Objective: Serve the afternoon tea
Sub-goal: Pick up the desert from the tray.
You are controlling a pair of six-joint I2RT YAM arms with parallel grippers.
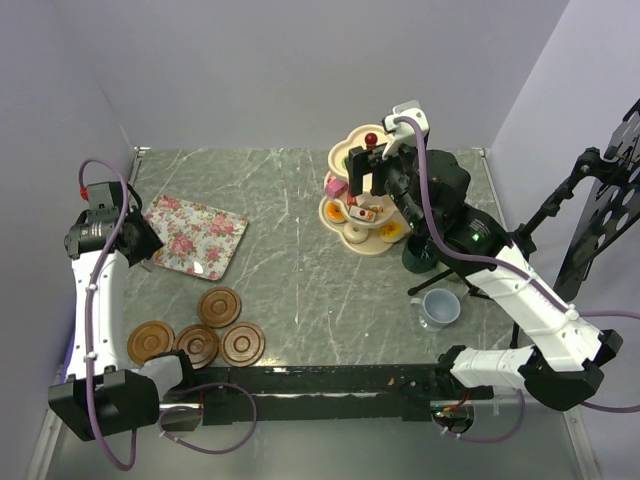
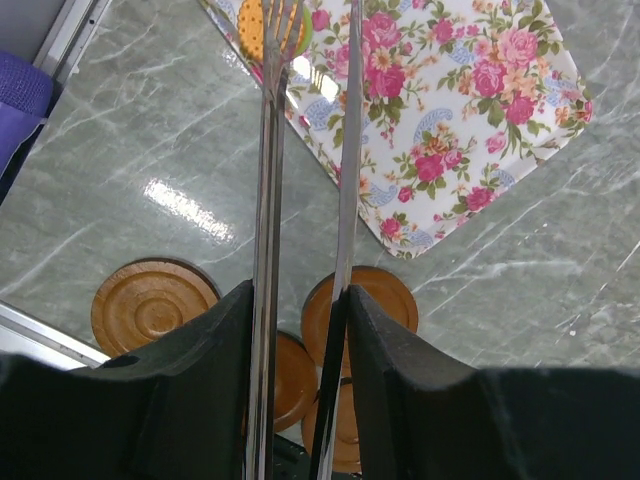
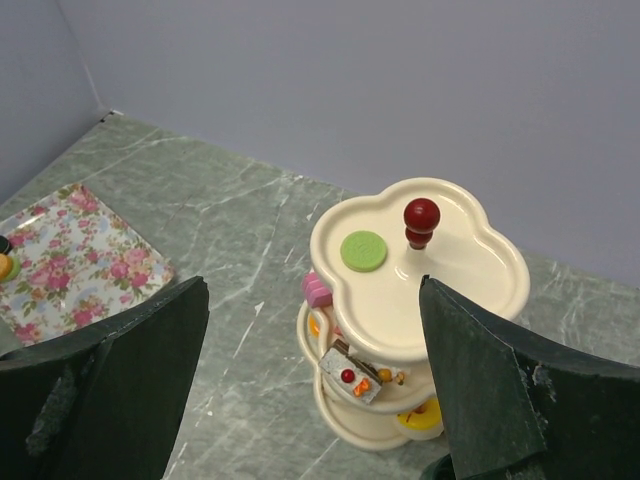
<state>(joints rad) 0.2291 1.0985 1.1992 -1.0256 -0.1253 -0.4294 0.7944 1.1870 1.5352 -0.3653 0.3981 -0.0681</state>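
My left gripper (image 2: 300, 295) is shut on thin metal tongs (image 2: 268, 180), whose two arms reach out over the floral tray (image 2: 470, 110). A round orange cake (image 2: 258, 28) lies on the tray at the forked tong tip. My right gripper (image 3: 312, 290) hangs open above the cream three-tier stand (image 3: 470, 270) with its red knob (image 3: 421, 215). The top tier carries a green round cake (image 3: 363, 251). Lower tiers hold a pink cake (image 3: 317, 290), a grey slice (image 3: 350, 375) and a yellow cake (image 3: 420, 415). Several brown saucers (image 1: 220, 305) sit near the front left.
A dark green mug (image 1: 420, 255) and a grey-blue mug (image 1: 440, 307) stand right of the stand (image 1: 352, 238), close under my right arm. The tray (image 1: 195, 235) lies at the left by my left gripper (image 1: 140, 240). Grey walls close the back and sides.
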